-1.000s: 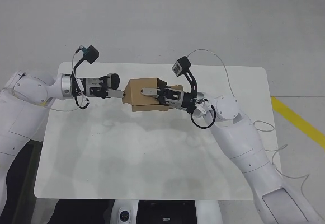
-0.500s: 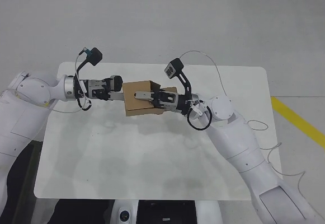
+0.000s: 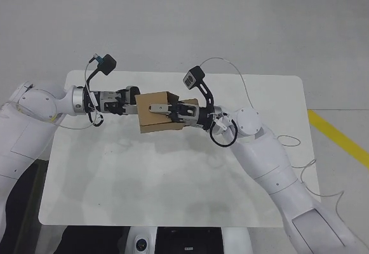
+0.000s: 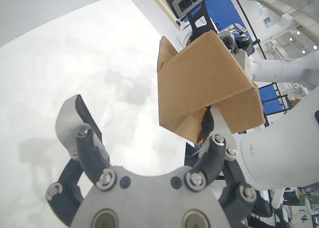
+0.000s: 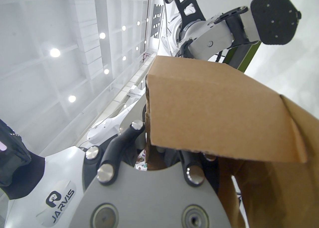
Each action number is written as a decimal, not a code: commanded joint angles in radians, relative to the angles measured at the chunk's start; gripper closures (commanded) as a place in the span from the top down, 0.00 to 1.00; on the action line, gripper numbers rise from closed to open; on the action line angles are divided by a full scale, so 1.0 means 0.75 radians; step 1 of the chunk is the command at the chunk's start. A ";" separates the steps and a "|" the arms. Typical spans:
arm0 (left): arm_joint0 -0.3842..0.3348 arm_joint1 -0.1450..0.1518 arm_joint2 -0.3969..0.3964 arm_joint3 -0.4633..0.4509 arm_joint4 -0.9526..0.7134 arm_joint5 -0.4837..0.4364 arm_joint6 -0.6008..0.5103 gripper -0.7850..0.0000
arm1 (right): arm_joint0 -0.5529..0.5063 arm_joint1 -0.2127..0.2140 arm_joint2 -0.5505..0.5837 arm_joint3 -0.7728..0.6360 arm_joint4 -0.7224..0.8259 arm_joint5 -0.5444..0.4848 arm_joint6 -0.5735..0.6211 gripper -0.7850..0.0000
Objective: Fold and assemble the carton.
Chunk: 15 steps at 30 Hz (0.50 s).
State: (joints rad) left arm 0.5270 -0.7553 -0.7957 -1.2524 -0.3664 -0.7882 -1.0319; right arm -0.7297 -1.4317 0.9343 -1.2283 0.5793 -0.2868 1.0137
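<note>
Hanging in mid-air over the far part of the table point(image 3: 171, 184), the carton point(image 3: 152, 116) is looking like a squared-up sleeve. Its walls are standing at right angles and the creases are holding their shape. So the opening-out part is looking done to me.

The ends are another story. The one facing the left arm is gaping open with a flap sticking out loose, and I'm not seeing any end tucked shut. I'm guessing all the flap folding and closing is what's remaining, so we're maybe halfway.

The right gripper point(image 3: 170, 110) is clamping one wall of the carton from the other end, with one finger point(image 3: 161, 108) lying across the top panel. It seems to be carrying the whole thing. The left gripper point(image 4: 145, 112) is sitting at the open end with its jaws spread wide. One finger point(image 4: 219, 119) is touching the carton's lower corner and the other is hanging well apart, gripping nothing.
</note>
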 commanded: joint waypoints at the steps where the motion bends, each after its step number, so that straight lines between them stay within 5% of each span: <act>1: -0.002 0.002 0.004 -0.002 -0.004 0.001 -0.001 1.00 | 0.002 -0.002 -0.003 0.003 0.000 0.000 0.001 0.00; 8: -0.009 0.007 0.015 0.003 -0.012 0.001 -0.001 1.00 | 0.009 -0.005 0.001 0.028 -0.019 -0.002 -0.003 0.00; 15: -0.028 0.010 0.003 0.062 0.050 -0.030 0.030 1.00 | 0.001 0.034 0.071 0.031 -0.299 0.124 -0.113 0.00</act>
State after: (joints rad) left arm 0.5085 -0.7478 -0.7901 -1.2155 -0.3513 -0.8008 -1.0196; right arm -0.7221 -1.4117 0.9782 -1.1954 0.3909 -0.2172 0.9393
